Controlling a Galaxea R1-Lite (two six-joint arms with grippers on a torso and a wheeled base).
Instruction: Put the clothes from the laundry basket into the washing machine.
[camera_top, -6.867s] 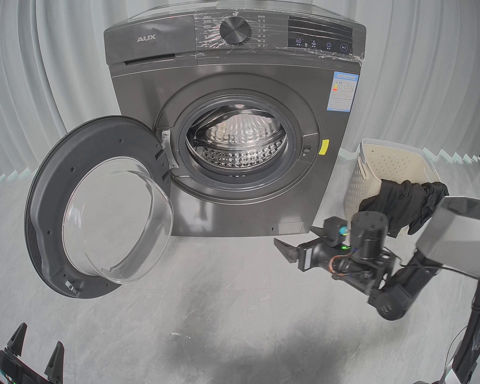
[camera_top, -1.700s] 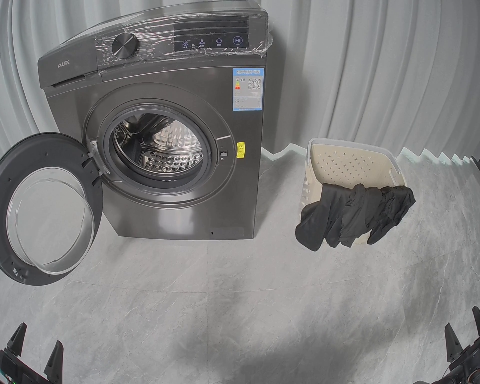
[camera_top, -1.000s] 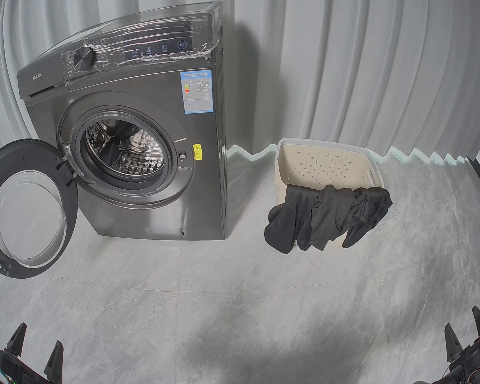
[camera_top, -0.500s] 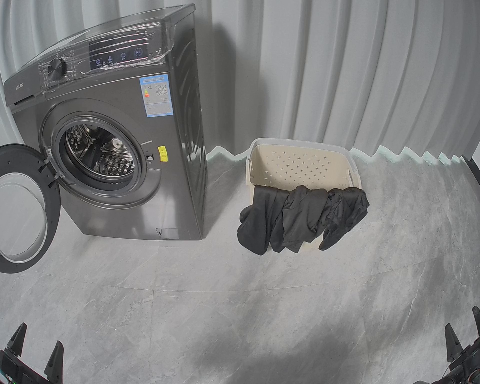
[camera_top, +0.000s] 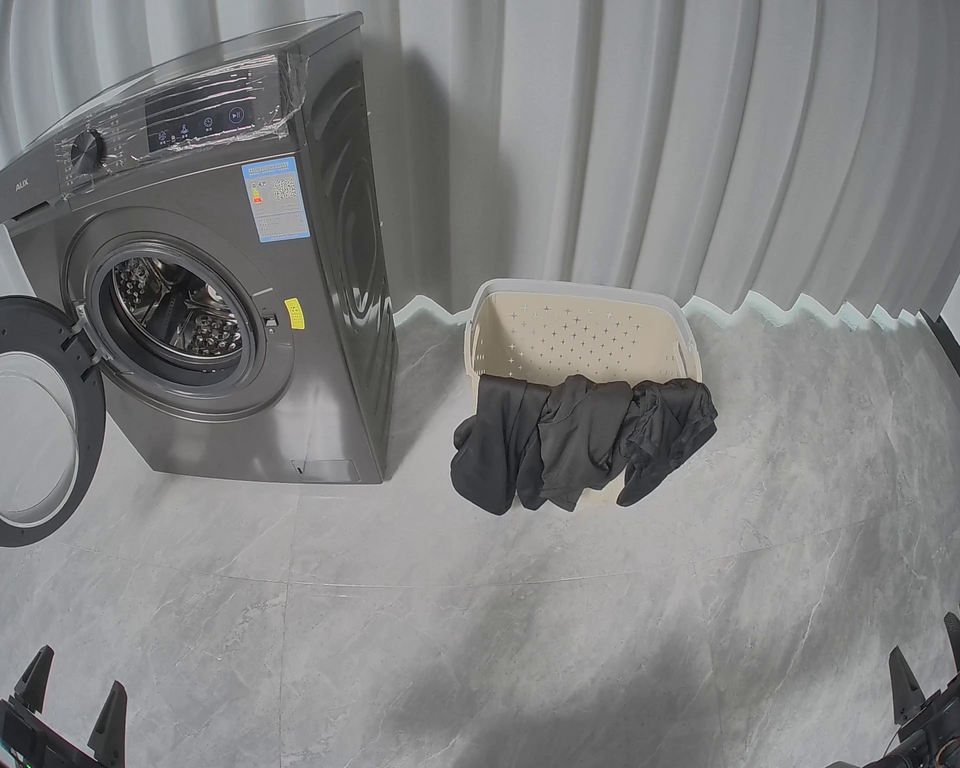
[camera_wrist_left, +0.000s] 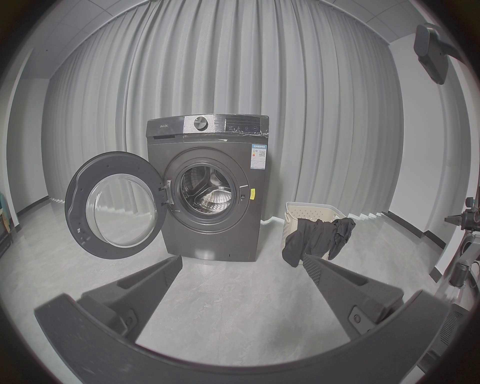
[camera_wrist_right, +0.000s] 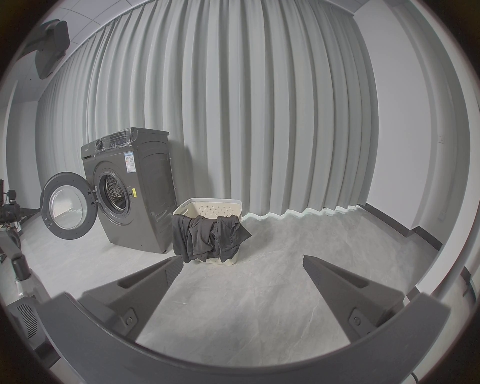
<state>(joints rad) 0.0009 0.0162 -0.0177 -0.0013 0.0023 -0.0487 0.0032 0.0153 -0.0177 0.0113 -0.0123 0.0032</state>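
Washer (camera_top: 230, 300) stands at 10 o'clock in the head view. Its door (camera_top: 40, 430) is swung open on the 9 o'clock side, exposing the drum (camera_top: 175, 305). Basket (camera_top: 580, 335) sits on the floor (camera_top: 500, 620) at 12 o'clock, near the washer but not touching it, with the curtain (camera_top: 650, 150) behind. Dark clothes (camera_top: 580, 440) hang over the basket's 6 o'clock rim and trail down its outer wall. Left gripper (camera_wrist_left: 241, 259) is low at 7 o'clock, fingers spread, empty. Right gripper (camera_wrist_right: 242, 258) is low at 5 o'clock, fingers spread, empty. Both are well apart from the clothes.
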